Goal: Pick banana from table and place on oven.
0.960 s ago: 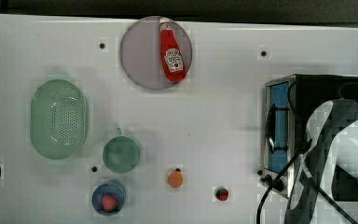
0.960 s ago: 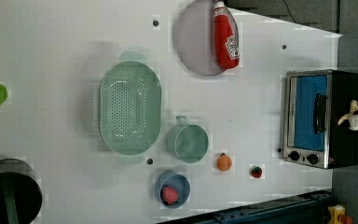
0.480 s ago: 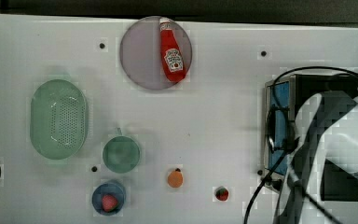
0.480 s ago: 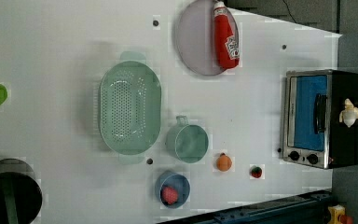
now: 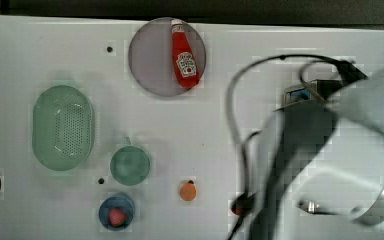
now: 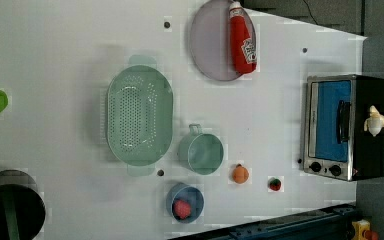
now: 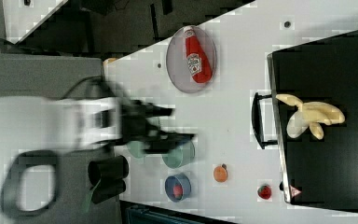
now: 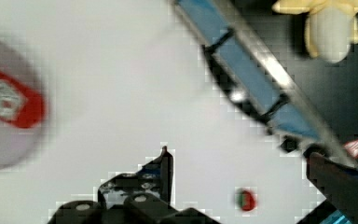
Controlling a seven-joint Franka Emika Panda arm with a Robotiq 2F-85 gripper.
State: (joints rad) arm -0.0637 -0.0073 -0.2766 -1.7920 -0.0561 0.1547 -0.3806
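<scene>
- Banana (image 7: 310, 116) lay on the oven (image 7: 335, 84) top, near the handle edge, where we judged it stable.
- Gripper (image 8: 242, 163) stood spread and empty, away from the fruit; we judged placement complete.

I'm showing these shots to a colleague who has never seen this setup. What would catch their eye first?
Probably the banana lying on the oven's black top, peel splayed open. Next, the red ketchup bottle on the round grey plate near the table's far edge in the top view. The blurred white arm looms at the right view's left.
</scene>
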